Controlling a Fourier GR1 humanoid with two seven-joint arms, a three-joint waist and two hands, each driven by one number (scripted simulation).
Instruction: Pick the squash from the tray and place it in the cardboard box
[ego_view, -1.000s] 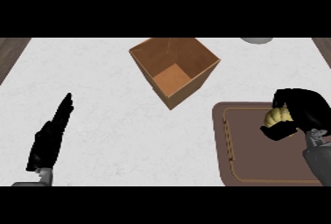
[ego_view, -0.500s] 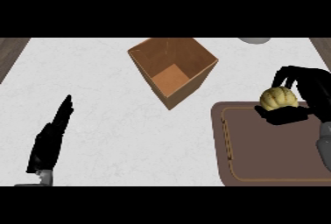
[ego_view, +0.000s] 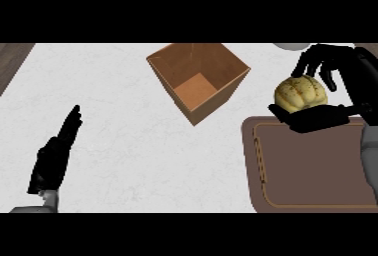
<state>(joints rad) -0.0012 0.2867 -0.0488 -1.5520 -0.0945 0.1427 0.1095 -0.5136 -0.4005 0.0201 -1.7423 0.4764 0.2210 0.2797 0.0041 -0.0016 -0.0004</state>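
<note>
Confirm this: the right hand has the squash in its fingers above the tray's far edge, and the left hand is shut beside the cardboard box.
One part is wrong. The left hand is open, fingers straight, resting near the counter's left side. The head view shows it. The right hand does hold the squash above the tray's far edge, right of the cardboard box.

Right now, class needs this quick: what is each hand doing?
Left hand: open, fingers straight, holding nothing, at the view's left.
Right hand: shut on the squash.

Cardboard box (ego_view: 198, 80) left of tray (ego_view: 310, 170)
</note>
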